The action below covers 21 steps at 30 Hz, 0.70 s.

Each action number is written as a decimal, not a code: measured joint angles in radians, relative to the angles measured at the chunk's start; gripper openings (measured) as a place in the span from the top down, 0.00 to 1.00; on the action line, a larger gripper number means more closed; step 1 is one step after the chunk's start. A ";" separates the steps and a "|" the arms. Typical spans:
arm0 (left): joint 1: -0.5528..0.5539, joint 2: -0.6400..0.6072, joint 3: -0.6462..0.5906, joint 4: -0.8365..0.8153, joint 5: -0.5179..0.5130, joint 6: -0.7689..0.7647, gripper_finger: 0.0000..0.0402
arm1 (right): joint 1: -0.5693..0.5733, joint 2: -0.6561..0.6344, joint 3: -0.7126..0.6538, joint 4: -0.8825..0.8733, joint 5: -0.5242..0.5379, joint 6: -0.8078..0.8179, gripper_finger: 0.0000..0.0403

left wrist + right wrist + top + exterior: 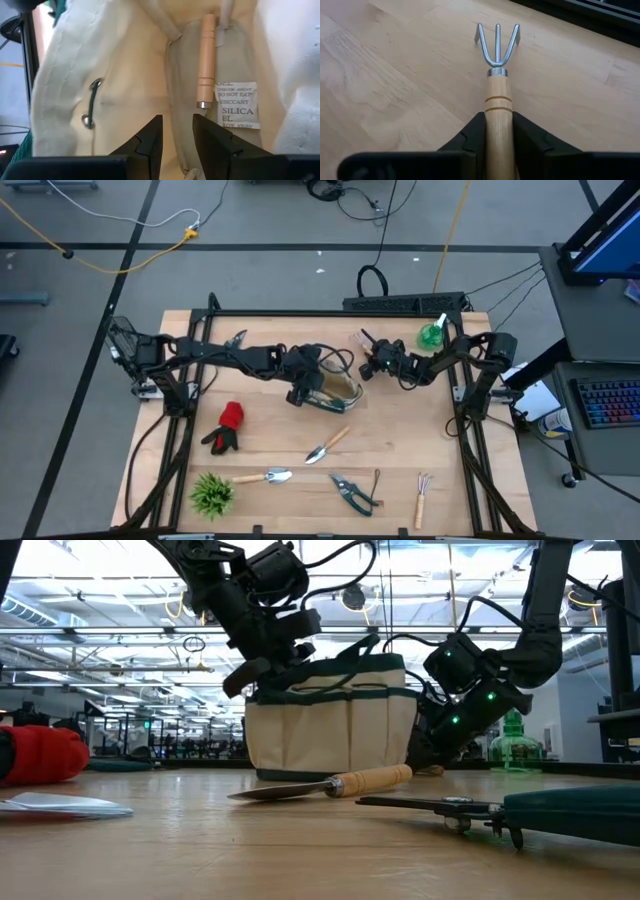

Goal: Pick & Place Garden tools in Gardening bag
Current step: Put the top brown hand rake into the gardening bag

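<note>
Pruners (560, 808) lie nearest on the bench, while the right tool (498, 135) pinches the wooden-handled fork (498, 75), long axis along its fingers, at the gardening bag's (335, 388) 2 o'clock; the left tool (177, 140), spread, hangs inside it.

- My right tool (498, 137): black fingers closed on a pale wooden handle ringed with two dark grooves; the fork (497, 45) has silver metal tines.
- My left tool (176, 142): black, over the cream canvas inside of the bag (335, 388), whose trim is dark green.
- Sachet (239, 105): white with black lettering.
- Glove (226, 427): red and black.
- Spray bottle (432, 335): green.
- Tuft plant (211, 493): bright green.
- Pruners (354, 492): dark green handles.
- Table (400, 440): light wood grain.
</note>
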<state>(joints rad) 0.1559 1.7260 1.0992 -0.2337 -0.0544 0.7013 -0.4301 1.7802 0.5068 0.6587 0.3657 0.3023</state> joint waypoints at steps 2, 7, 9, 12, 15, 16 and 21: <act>-0.011 0.000 0.000 0.000 -0.008 0.000 0.72 | 0.000 0.000 0.000 0.000 0.000 0.000 0.85; -0.049 0.000 0.000 0.001 -0.151 0.006 0.72 | 0.000 0.000 0.000 -0.001 -0.001 0.000 0.84; -0.065 0.000 0.000 0.001 -0.207 0.007 0.72 | 0.000 -0.005 0.000 -0.005 -0.004 0.000 0.82; -0.087 0.000 0.000 0.001 -0.243 0.008 0.72 | 0.000 -0.016 -0.001 -0.004 -0.011 0.000 0.83; -0.111 -0.006 0.000 0.000 -0.247 0.008 0.72 | 0.000 -0.039 -0.003 -0.012 -0.019 0.000 0.85; -0.120 -0.008 0.000 0.003 -0.248 0.006 0.72 | 0.000 -0.051 -0.003 -0.021 -0.026 0.000 0.85; -0.158 -0.041 0.000 0.007 -0.330 0.001 0.72 | 0.013 -0.111 -0.005 -0.044 -0.031 0.000 0.84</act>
<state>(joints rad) -0.0020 1.6854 1.0997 -0.2271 -0.3848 0.7019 -0.4170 1.6695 0.5018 0.6142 0.3351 0.3019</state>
